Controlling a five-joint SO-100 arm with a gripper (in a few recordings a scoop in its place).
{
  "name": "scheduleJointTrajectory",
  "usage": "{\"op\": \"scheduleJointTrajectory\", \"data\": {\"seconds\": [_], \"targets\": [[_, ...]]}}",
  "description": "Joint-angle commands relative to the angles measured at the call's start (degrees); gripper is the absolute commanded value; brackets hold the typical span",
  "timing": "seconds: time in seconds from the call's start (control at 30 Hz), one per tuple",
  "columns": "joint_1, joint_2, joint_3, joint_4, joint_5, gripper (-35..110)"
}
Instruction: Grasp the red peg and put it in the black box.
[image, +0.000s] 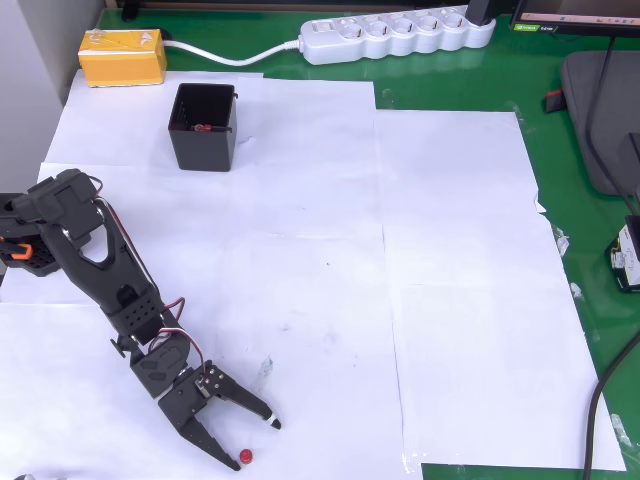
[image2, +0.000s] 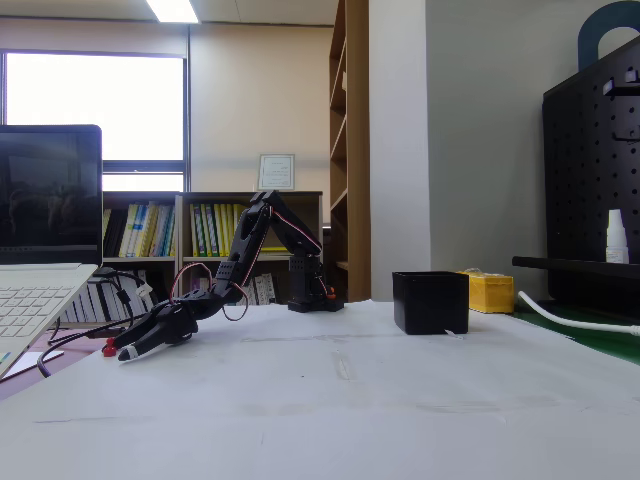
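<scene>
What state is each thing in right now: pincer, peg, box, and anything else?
Pincer: open, low over the paper, fingertips either side of the peg, not closed on it.
Red peg: on the paper, ungrasped, by the lower fingertip.
Black box: upright, open-topped, something small and red inside.
Yellow block: lying flat behind the box.
Power strip: on the table, one plug at its right end.

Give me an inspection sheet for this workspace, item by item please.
Surface: green table covered with white paper sheets.
Job's things: red peg on paper at the near edge; black box upright, something small and red inside.
Clutter: yellow block behind the box.
Gripper: gripper open, low, peg between its fingertips.
Cables: white power strip with cord; black cable at right.
Surroundings: laptop, bookshelves, pegboard.
</scene>
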Motion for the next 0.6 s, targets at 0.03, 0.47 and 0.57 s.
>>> {"op": "scheduleJointTrajectory", "data": {"seconds": [0.03, 0.47, 0.57], "targets": [[-0.09, -0.53, 1.05, 0.35, -0.09, 28], [0.18, -0.53, 0.97, 0.53, -0.35, 13], [0.18, -0.62, 0.97, 0.62, -0.18, 7]]}}
